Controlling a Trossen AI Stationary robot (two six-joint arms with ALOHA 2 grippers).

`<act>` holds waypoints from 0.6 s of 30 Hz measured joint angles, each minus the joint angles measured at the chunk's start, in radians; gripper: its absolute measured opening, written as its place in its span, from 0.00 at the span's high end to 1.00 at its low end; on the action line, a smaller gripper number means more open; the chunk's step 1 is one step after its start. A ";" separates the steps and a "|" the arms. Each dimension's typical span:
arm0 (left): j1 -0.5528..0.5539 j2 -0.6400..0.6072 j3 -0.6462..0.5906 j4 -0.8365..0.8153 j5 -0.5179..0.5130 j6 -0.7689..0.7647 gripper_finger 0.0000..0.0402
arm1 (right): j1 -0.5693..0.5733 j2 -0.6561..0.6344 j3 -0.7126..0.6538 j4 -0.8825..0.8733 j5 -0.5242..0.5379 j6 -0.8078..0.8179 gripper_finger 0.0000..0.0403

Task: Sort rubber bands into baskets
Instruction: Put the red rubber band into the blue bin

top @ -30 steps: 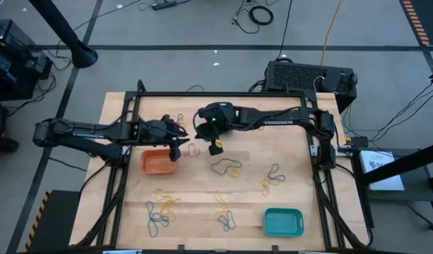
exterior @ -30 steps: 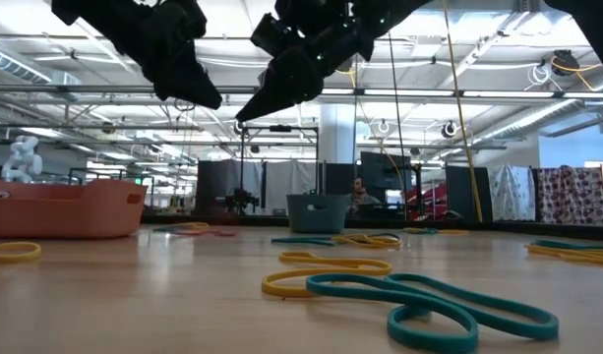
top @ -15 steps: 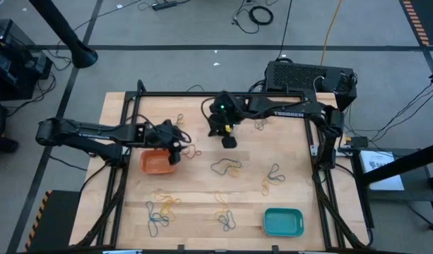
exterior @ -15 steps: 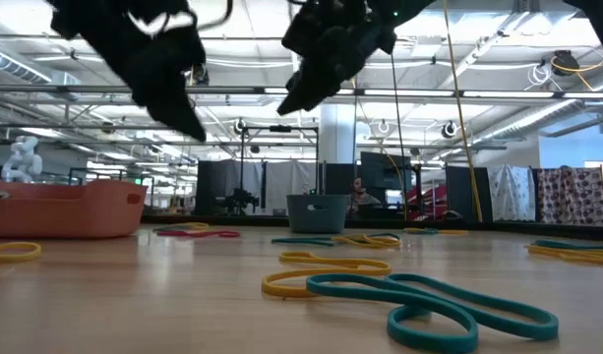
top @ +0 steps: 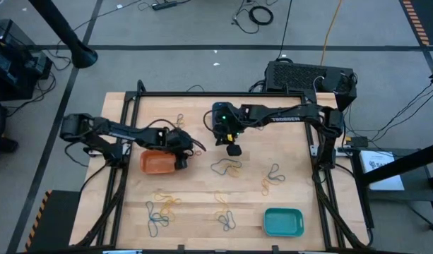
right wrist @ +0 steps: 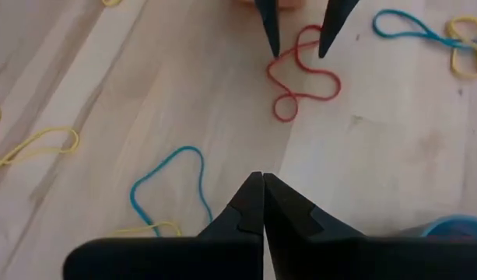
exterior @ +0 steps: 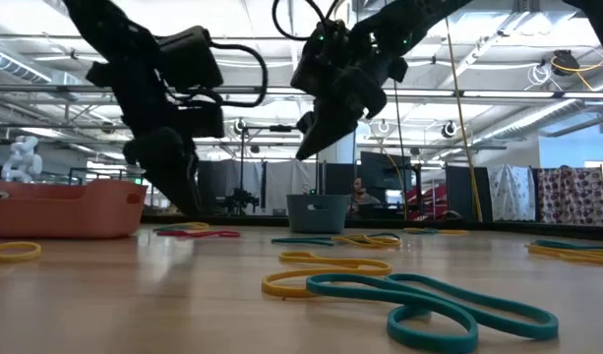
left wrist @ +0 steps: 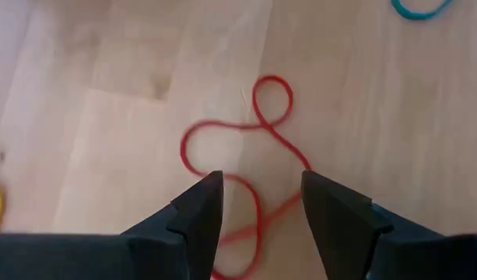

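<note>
Left gripper [left wrist: 257,194] is partly open, fingers straddling a red band [left wrist: 246,148] lying flat on the table [top: 294,180], just beside the orange basket [top: 158,162]. Nothing grasped. Right gripper [right wrist: 261,190] is clenched and empty, hanging mid-table near that band. Turquoise basket [top: 282,221] sits at the front edge.

Setting: an industrial robotics lab or test hall. The wooden table [top: 202,212] stands on a grey concrete floor [top: 202,28] marked with dark tape lines. Loose cables [top: 258,14] lie at 12 o'clock; a black perforated equipment box [top: 301,76] sits at 1 o'clock. Exposed ceiling trusses [exterior: 498,93] and curtain partitions [exterior: 567,195] fill the background.
</note>
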 joint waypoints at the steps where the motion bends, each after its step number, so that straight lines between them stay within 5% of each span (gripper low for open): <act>1: 0.002 0.007 0.004 0.002 0.001 0.007 0.55 | 0.000 0.000 -0.002 -0.003 0.000 0.000 1.00; 11: 0.028 0.012 0.016 -0.046 0.115 0.057 0.55 | 0.000 0.000 -0.002 -0.005 -0.015 -0.023 1.00; 18: 0.029 0.013 0.165 -0.220 0.131 0.055 0.55 | 0.000 0.000 -0.002 -0.006 -0.015 -0.041 1.00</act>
